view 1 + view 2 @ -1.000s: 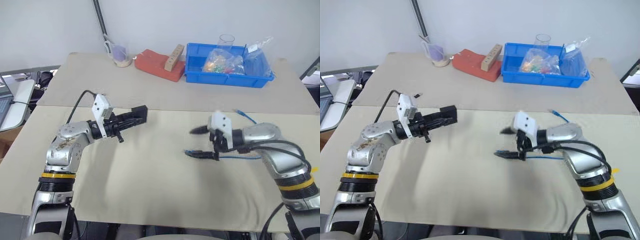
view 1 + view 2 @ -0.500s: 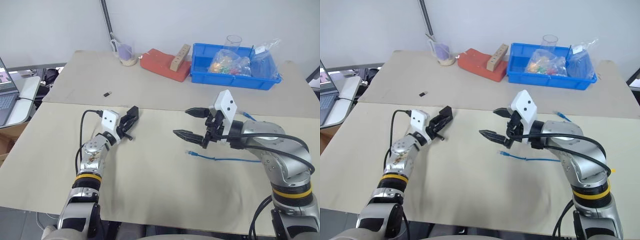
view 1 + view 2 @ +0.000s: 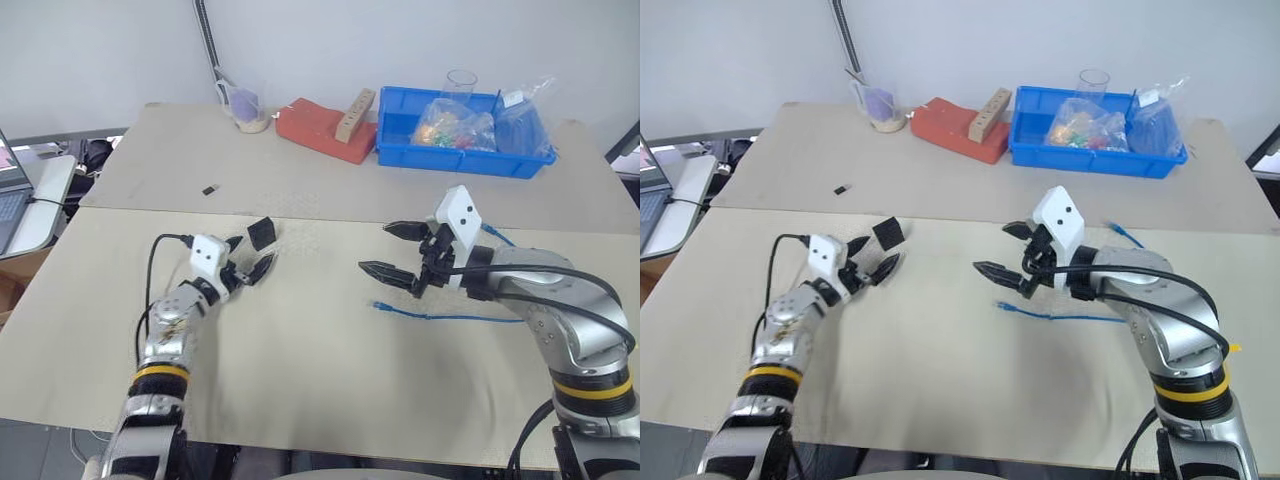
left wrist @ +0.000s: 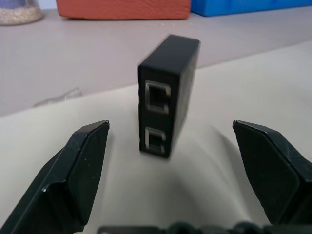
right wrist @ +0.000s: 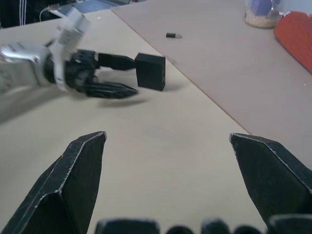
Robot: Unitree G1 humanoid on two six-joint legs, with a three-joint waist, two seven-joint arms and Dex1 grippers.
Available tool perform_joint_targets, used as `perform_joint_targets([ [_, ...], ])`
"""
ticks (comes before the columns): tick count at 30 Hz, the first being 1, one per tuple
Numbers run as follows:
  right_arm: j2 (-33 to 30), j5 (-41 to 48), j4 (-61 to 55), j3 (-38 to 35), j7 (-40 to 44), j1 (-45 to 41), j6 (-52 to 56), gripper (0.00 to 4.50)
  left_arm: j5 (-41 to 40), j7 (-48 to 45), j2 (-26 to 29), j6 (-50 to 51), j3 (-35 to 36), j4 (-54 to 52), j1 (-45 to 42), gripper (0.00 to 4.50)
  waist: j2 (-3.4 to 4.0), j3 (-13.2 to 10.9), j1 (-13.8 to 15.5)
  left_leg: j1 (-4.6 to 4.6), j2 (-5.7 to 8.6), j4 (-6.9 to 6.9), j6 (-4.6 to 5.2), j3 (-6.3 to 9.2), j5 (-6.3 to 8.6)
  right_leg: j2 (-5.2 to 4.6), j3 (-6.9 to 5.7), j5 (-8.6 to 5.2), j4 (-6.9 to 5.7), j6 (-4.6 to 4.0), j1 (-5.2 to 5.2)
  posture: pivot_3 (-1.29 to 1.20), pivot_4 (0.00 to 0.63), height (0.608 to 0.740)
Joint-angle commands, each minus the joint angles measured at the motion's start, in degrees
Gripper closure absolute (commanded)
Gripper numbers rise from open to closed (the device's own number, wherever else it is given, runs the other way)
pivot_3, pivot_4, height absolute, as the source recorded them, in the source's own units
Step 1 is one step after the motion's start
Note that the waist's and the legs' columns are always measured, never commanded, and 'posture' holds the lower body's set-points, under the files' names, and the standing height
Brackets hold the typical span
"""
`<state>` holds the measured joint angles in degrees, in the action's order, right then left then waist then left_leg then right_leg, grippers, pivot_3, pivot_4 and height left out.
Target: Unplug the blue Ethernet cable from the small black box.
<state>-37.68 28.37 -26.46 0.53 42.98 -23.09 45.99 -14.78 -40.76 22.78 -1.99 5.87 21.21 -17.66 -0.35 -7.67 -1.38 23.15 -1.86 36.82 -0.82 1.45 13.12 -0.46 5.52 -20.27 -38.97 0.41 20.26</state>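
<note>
The left hand [image 3: 253, 256] is moving low over the desk [image 3: 300, 350] with its fingers spread apart, the small black box [image 3: 261, 232] standing on edge just beyond them, apparently free of their grip. Well to the box's right, the right hand [image 3: 392, 250] is hovering agape and empty above the blue Ethernet cable [image 3: 440, 317], which is lying loose. Both ports are showing empty, so the unplugging looks done.

Two beige tables [image 3: 330, 370] stand before a plain white wall [image 3: 400, 40].
</note>
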Motion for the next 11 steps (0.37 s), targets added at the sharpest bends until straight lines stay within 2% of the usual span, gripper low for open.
perform_joint_targets([
  [1, -4.13, 0.35, -0.2, -3.71, 4.17, 2.69, -4.09, 0.0, -5.77, -5.4, 9.8, 12.64, 2.81, -19.33, 6.23, 0.06, -0.04, -0.02, -0.16, 0.01, -0.04, -0.05, 0.0, 0.01, 0.0, 0.01, -0.01, 0.0, -0.02, 0.0, 0.0, 0.0, 0.15, 0.74],
  [4, -7.33, 0.4, 0.59, -5.5, 7.12, 5.6, -6.37, 0.0, -9.95, -9.11, 20.08, 23.08, 5.65, -30.98, 10.23, 0.06, -0.06, -0.06, -0.27, -0.05, -0.06, -0.09, 0.0, 0.04, 0.0, -0.02, -0.02, 0.0, 0.04, 0.0, -0.02, 0.0, 0.15, 0.74],
  [7, -9.09, -0.07, 1.95, -6.85, 8.4, 7.87, -8.09, 0.0, -12.17, -10.97, 27.02, 27.99, 9.42, -36.02, 11.65, 0.06, -0.03, -0.07, -0.27, -0.16, -0.02, -0.1, -0.01, 0.01, 0.0, -0.1, -0.02, -0.01, 0.09, -0.01, -0.13, 0.0, 0.15, 0.74],
  [11, -9.26, -0.53, 3.38, -7.2, 8.0, 8.44, -9.6, 0.0, -13.97, -12.68, 30.04, 30.74, 10.48, -38.22, 11.95, 0.06, -0.03, -0.07, -0.63, -0.18, -0.01, -0.16, -0.01, -0.06, 0.01, -0.1, 0.01, -0.02, 0.21, -0.01, -0.14, 0.0, 0.15, 0.74],
])
